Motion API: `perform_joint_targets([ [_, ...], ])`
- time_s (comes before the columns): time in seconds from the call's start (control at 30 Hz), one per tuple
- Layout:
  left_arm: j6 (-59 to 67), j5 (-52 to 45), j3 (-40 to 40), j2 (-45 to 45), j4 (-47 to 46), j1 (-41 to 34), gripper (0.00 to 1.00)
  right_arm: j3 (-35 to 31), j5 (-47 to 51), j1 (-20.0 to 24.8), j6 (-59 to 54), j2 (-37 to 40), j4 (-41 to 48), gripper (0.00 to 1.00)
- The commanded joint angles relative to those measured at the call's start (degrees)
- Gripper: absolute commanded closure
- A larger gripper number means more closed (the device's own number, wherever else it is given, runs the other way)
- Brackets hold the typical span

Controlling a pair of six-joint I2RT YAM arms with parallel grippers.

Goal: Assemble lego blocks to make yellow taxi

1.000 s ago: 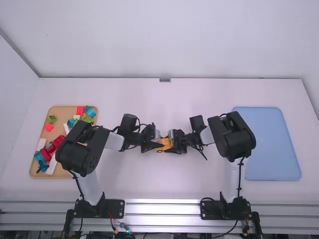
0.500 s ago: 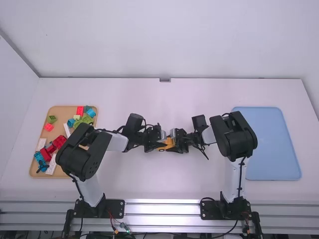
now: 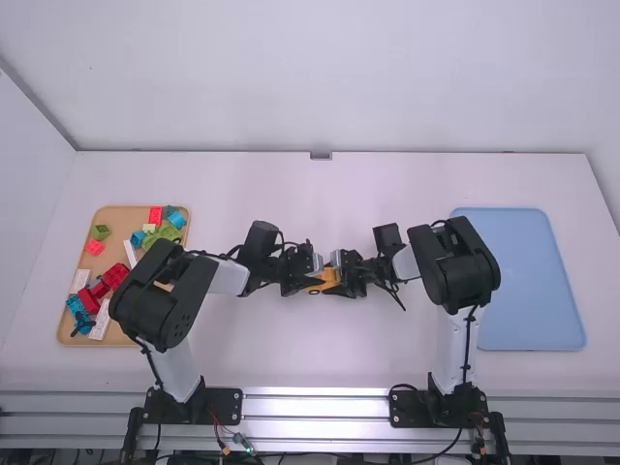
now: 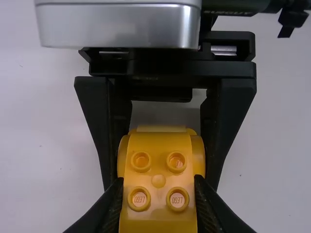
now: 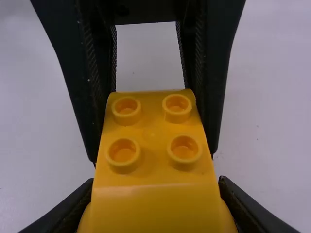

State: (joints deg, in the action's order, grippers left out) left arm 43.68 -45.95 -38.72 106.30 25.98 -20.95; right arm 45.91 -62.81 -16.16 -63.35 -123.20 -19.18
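Observation:
Near the table's middle, my left gripper and my right gripper face each other, both on the yellow taxi piece. In the left wrist view, the left gripper has its fingers against both sides of the yellow piece, whose studs face the camera. The right wrist view has the right gripper closed around the near, wider part of the yellow piece, with the left fingers holding its far part. The underside is hidden.
A wooden tray at the left holds red, green, blue and white blocks, partly under the left arm. A blue tray lies at the right, beside the right arm.
Over the last second both grippers and the yellow piece shifted slightly to the right together. Between the last two high views nothing clearly moved.

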Motion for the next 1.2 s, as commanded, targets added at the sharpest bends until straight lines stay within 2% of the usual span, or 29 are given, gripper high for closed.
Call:
perform_joint_targets([
  [0.0,0.72,3.04,1.70,2.69,-1.29,-1.36,0.67,0.63,1.16,-1.57,0.52,-1.01,0.15,0.57],
  [0.5,0.70,2.80,1.70,-0.48,-0.90,0.28,0.63,0.63,1.20,-1.44,0.52,-1.01,0.26,0.57],
  [0.8,0.79,-7.87,1.70,-6.12,-1.46,6.19,0.54,0.63,1.20,-1.44,0.55,-1.01,0.28,0.57],
  [0.87,2.27,-11.80,1.70,-7.85,-2.93,9.57,0.50,0.63,1.18,-1.44,0.52,-1.01,0.28,0.56],
  [0.9,3.23,-14.16,1.70,-8.79,-4.09,11.87,0.40,0.63,1.20,-1.44,0.55,-1.01,0.28,0.56],
  [0.93,3.37,-14.49,1.70,-8.96,-4.31,12.28,0.37,0.63,1.18,-1.44,0.57,-1.01,0.28,0.56],
  [0.97,3.65,-15.69,1.70,-10.45,-6.10,15.93,0.01,0.63,1.18,-1.44,0.57,-0.98,0.24,0.54],
  [1.07,-3.76,-11.63,1.70,-12.09,-6.60,20.81,0.01,0.63,1.29,-1.33,3.80,-0.68,-0.90,0.52],
  [1.13,-15.56,-2.97,1.70,-12.48,-5.31,24.24,0.01,0.63,3.10,-0.55,9.99,0.50,-3.02,0.53],
  [1.17,-17.33,-1.46,1.70,-12.48,-5.09,24.63,0.01,0.63,3.76,-0.42,10.95,0.76,-3.26,0.53],
])
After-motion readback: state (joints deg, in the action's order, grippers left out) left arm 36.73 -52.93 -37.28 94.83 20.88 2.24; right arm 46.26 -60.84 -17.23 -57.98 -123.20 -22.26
